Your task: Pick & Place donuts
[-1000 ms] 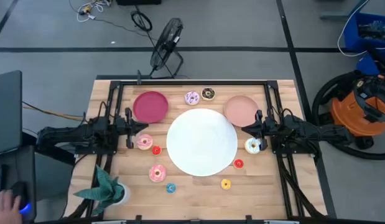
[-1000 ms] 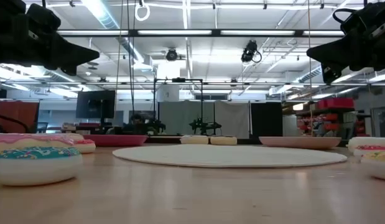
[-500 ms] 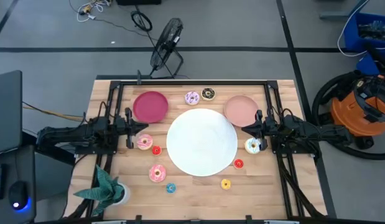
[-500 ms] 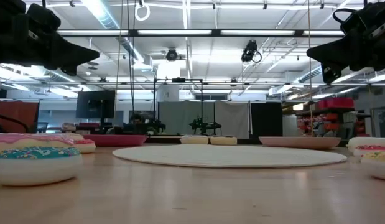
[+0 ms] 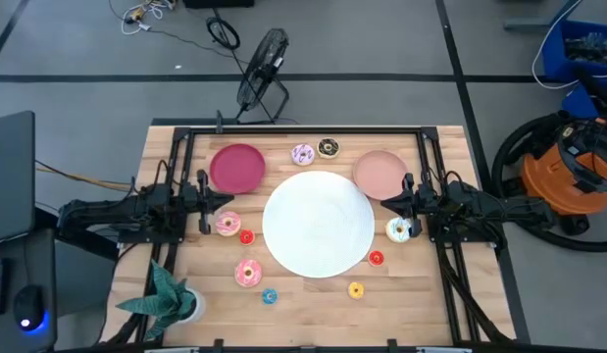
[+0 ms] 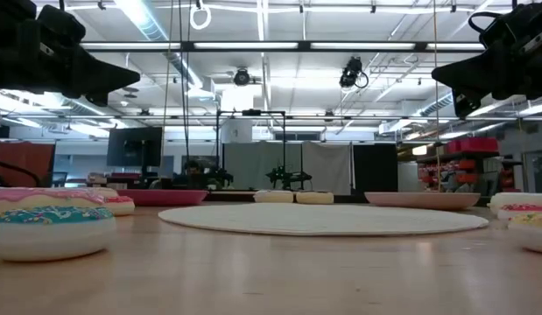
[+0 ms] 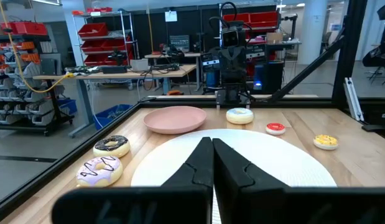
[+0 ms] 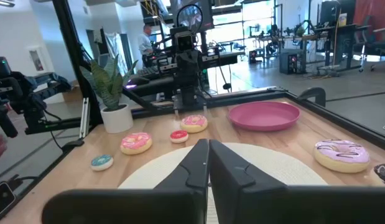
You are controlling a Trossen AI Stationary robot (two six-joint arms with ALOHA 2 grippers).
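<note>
Nine donuts lie flat on the table around the big white disc [image 5: 318, 223]. Purple [image 5: 303, 154] and chocolate [image 5: 328, 148] sit at the far side. Two pink [image 5: 227, 224] [image 5: 248, 273], a red [image 5: 246, 236] and a blue [image 5: 270, 296] lie on the left. White [image 5: 398, 229], red [image 5: 376, 258] and yellow [image 5: 356, 289] lie on the right. My left gripper [image 5: 207, 203] hovers shut at the left side, just beyond the pink donut. My right gripper [image 5: 401, 203] hovers shut at the right side, above the white donut's far edge. In both wrist views the fingers [image 7: 212, 162] [image 8: 208, 162] are closed together.
A crimson plate [image 5: 237, 168] sits far left and a salmon-pink plate [image 5: 380, 174] far right. A potted plant [image 5: 171, 299] stands at the near left corner. A black frame [image 5: 303, 129] borders the table. Bare wood shows along the near edge.
A person's hand by the mouse off the table's left side has drawn out of view. Both arms and all donuts have kept still.
</note>
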